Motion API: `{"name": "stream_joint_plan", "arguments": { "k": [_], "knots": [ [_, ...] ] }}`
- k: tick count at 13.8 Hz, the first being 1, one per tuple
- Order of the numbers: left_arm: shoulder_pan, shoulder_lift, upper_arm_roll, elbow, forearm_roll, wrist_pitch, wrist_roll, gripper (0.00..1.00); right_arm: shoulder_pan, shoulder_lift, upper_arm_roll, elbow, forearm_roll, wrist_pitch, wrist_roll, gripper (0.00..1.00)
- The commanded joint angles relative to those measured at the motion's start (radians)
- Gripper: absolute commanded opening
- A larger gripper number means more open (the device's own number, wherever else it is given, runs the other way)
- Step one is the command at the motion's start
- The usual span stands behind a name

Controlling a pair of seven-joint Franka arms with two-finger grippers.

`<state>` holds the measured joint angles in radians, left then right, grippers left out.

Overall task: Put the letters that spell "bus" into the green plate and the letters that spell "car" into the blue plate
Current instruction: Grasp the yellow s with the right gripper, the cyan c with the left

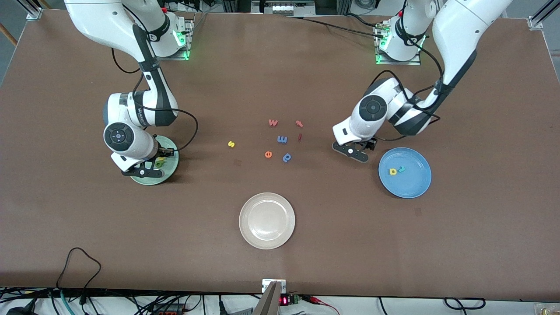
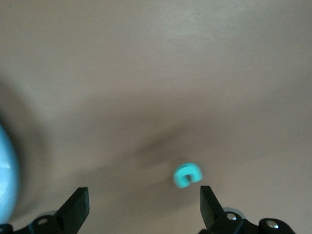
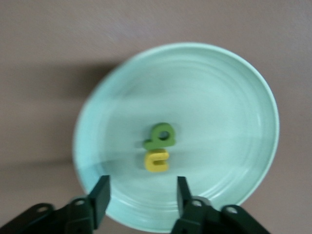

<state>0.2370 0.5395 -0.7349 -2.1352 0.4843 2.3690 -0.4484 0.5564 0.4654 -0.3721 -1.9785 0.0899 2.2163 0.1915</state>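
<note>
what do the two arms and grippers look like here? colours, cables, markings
Both arms have glossy white shells with dark grey joint sections and round dark caps on the wrist housings. Black cables loop loosely along each arm. Green lights glow at both bases. The left gripper and right gripper each carry two short black fingers on black mounts with small metal screws.

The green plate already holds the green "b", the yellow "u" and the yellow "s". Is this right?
Not quite. The green plate holds only the green "b" and the yellow "u", as the right wrist view shows. The yellow "s" lies on the table, seen in the front view.
</note>
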Motion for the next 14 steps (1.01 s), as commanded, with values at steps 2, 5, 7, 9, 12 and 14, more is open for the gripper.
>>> {"name": "stream_joint_plan", "arguments": {
  "k": [2, 5, 7, 9, 12, 14],
  "knots": [
    [0.001, 0.007, 0.000, -0.042, -0.010, 0.075, -0.099, 0.91, 0.104, -0.014, 0.039, 0.012, 0.160, 0.005, 0.023, 1.00],
    [-0.018, 0.034, 0.011, -0.037, -0.004, 0.078, -0.133, 0.63, 0.210, 0.010, 0.039, 0.014, 0.223, 0.065, 0.090, 0.94],
    [-0.025, 0.048, 0.011, -0.031, -0.004, 0.079, -0.177, 0.61, 0.250, 0.042, 0.039, 0.024, 0.225, 0.083, 0.153, 0.89],
    [-0.038, 0.051, 0.011, -0.028, -0.003, 0.079, -0.193, 0.61, 0.281, 0.062, 0.039, 0.043, 0.225, 0.088, 0.233, 0.82],
    [-0.039, 0.056, 0.012, -0.028, 0.023, 0.079, -0.191, 0.45, 0.296, 0.093, 0.041, 0.082, 0.226, 0.088, 0.293, 0.72],
    [-0.027, 0.077, 0.012, -0.020, 0.156, 0.079, -0.194, 0.45, 0.315, 0.116, 0.041, 0.095, 0.226, 0.089, 0.333, 0.65]
  ]
}}
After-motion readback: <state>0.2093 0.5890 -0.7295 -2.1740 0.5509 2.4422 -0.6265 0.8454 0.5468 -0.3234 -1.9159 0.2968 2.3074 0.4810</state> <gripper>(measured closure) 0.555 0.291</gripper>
